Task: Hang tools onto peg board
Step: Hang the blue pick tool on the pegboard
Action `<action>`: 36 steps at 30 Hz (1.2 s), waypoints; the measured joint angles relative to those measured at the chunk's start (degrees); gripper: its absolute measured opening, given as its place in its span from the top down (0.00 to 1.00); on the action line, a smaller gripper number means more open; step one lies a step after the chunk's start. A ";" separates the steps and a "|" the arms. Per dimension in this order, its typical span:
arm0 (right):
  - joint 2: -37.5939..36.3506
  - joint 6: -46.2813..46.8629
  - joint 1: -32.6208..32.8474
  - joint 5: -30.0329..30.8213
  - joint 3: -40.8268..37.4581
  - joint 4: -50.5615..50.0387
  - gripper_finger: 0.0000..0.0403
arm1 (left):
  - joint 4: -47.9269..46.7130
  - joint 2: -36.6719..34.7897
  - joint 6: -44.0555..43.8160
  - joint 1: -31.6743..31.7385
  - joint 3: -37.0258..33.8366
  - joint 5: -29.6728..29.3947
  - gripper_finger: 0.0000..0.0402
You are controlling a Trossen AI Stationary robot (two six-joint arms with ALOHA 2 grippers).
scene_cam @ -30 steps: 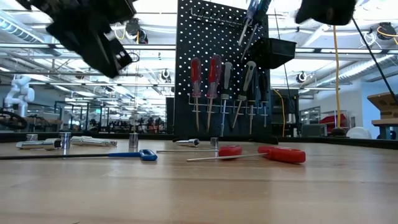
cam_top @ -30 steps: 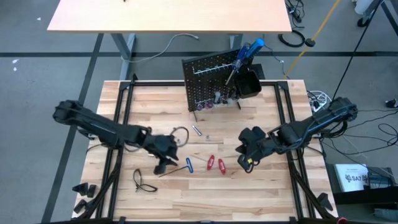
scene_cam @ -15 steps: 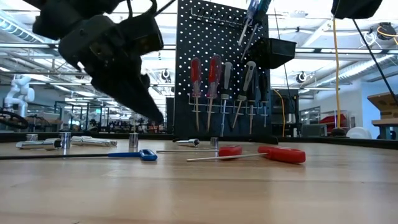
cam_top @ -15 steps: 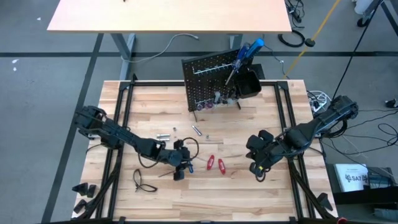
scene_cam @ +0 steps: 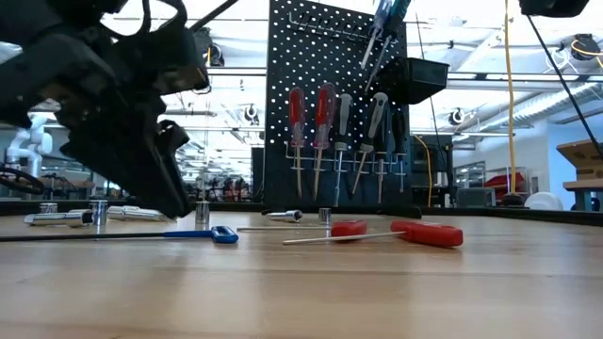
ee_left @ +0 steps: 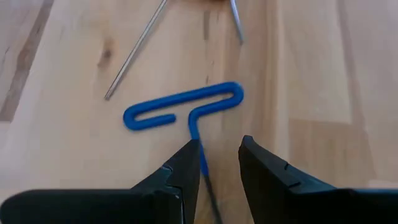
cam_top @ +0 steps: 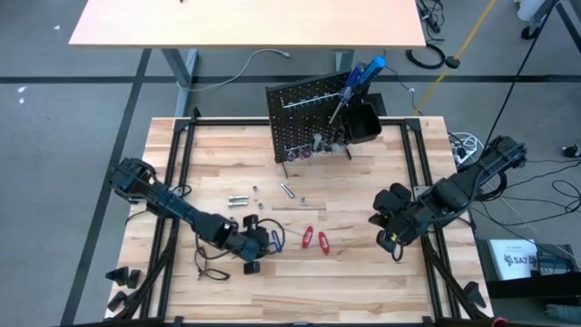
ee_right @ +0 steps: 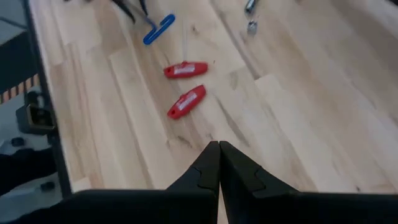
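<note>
Dropping since before, left hand [ee_left: 214,163] now straddles blue T-handle key [ee_left: 183,106].

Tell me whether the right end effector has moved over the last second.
Yes. In the high view the right end effector has drawn back toward the table's right edge, away from the two red screwdrivers it was near a second ago.

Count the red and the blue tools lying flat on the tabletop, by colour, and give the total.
Red-handled screwdrivers: 2
Blue T-handle key: 1
Total: 3
</note>
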 joint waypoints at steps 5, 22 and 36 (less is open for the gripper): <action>0.01 -0.26 -0.01 0.98 0.00 0.00 1.00 | 0.07 0.00 -0.01 -0.03 -0.01 -1.81 0.72; 0.02 0.52 -0.87 0.98 0.00 -0.13 1.00 | 0.30 5.84 -2.99 0.06 0.19 -1.64 0.93; 0.02 -0.38 -0.92 1.10 0.00 0.06 1.00 | -1.43 -4.67 1.80 1.43 2.69 -2.62 1.00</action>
